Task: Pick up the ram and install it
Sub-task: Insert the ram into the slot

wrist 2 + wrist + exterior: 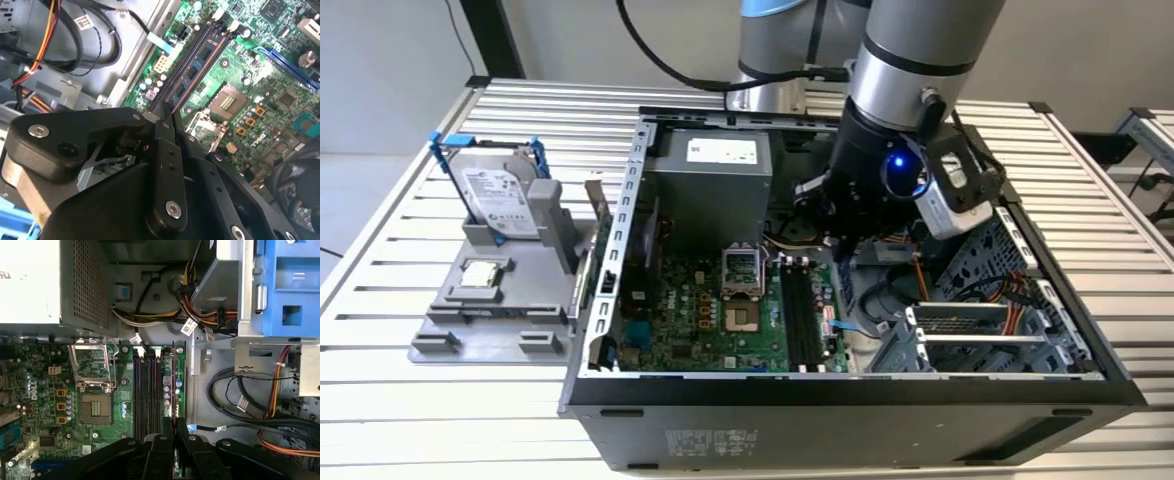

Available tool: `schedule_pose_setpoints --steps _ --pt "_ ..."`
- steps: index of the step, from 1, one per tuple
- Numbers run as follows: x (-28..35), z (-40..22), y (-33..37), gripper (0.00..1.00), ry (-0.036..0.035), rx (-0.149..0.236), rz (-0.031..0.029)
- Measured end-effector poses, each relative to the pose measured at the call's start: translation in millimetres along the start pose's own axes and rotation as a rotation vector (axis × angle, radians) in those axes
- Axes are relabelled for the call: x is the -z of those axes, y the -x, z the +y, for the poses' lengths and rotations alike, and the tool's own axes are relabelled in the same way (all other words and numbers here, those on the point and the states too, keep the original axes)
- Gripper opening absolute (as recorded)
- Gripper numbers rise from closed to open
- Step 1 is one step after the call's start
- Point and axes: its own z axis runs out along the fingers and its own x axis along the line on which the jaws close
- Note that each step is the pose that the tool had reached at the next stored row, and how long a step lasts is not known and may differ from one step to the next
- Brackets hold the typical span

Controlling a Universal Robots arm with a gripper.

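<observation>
- Claw [169, 119] is nearest the lens in both wrist views: its black fingers [161, 450] are drawn almost together, with only a thin gap between the tips.
- I see the ram [168, 385] running straight into that gap, so I take the claw as clamped on its near end.
- The ram hangs on edge from the claw above the motherboard [50, 390], on the side of the slot bank away from the processor socket [96, 407].
- In the second wrist view the ram [197, 65] shows as a blue-green strip with dark chips, in line with the slots up to the fingertips.
- I can't tell if the slot latches are closed.
- The black slots [145, 390] lie just beside it, between it and the socket.
- A bundle of cables [235, 390] is on the bare case floor on the ram's other side.
- In the exterior view the arm [907, 60] reaches down into the open computer case [854, 400], with the wrist above the slots.
- The power supply [714, 180] sits at the far end of the case.
- A hard drive [494, 185] in a blue frame stands on a grey stand on the slatted table [400, 400], outside the case on the exterior view's left.
</observation>
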Motion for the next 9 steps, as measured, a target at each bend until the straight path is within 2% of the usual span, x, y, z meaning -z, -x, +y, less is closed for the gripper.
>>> schedule_pose_setpoints --steps 9 --pt "-16.2 -5.2 -4.4 0.0 -0.0003 0.0 0.0002"
